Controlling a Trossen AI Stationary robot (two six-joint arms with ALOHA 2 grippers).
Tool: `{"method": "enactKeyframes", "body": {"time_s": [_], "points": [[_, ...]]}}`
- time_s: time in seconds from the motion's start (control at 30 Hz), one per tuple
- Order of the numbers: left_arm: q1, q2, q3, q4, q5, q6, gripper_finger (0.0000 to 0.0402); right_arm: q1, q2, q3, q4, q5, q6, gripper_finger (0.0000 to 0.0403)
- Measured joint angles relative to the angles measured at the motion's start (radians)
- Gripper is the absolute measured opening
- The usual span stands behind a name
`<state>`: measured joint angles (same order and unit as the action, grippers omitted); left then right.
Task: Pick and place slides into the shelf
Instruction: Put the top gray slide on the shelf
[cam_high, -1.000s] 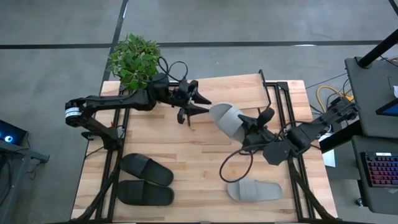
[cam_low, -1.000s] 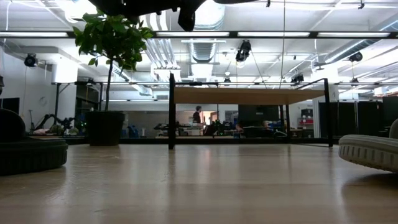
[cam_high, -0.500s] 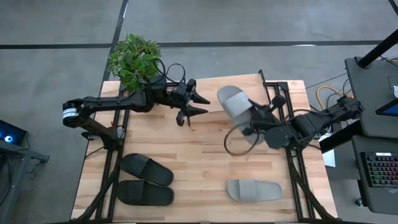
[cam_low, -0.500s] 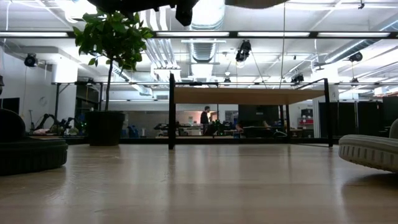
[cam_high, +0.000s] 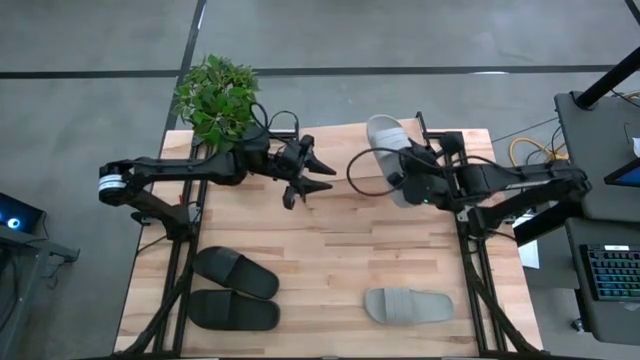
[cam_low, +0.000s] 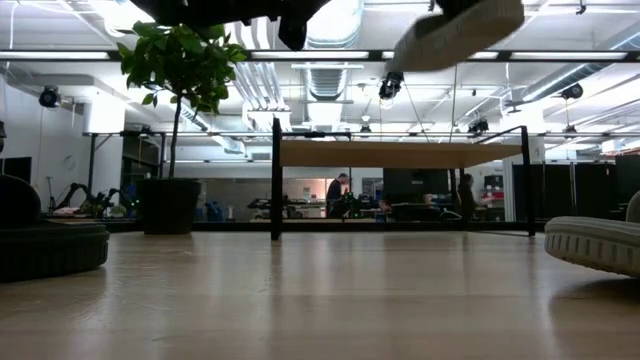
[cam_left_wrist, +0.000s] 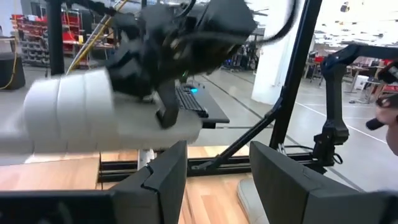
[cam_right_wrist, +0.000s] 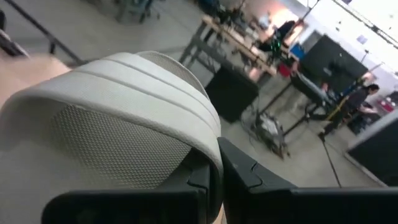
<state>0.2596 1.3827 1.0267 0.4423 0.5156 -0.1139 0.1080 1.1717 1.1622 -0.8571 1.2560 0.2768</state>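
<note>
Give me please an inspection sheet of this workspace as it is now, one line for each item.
Surface: wooden tabletop, bare in the middle.
Job's things: one grey slide held in the air over the shelf; second grey slide lying at the near right; black pair lying at the near left.
Clutter: potted plant at the far left corner.
Grippers: right gripper with jaws shut on the grey slide's strap; left gripper raised over the shelf, jaws open, empty.
Cables: black loops at both wrists.
Surroundings: keyboard on a side desk; people far behind in the room.
</note>
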Motion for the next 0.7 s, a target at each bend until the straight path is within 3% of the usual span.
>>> {"method": "enactKeyframes", "body": {"time_s": [0.1,0.33,0.47,0.63,0.7], "points": [[0.000,-0.022,0.000,-0.001,0.000,0.010,0.0160,-0.064,0.000,-0.042,0.001,-0.057,0.011,0.0009],[-0.005,-0.084,-0.003,-0.003,0.000,0.017,0.0160,-0.184,-0.041,-0.158,0.060,-0.060,0.041,0.0009],[-0.013,-0.111,-0.005,-0.007,0.000,0.017,0.0160,-0.241,-0.089,-0.246,0.243,-0.100,-0.087,0.0009],[-0.019,-0.121,-0.011,-0.010,0.000,0.017,0.0160,-0.338,-0.160,-0.367,0.590,-0.309,-0.358,0.0009],[-0.019,-0.123,-0.018,-0.009,-0.001,0.016,0.0160,-0.381,-0.179,-0.396,0.654,-0.362,-0.411,0.0009]]}}
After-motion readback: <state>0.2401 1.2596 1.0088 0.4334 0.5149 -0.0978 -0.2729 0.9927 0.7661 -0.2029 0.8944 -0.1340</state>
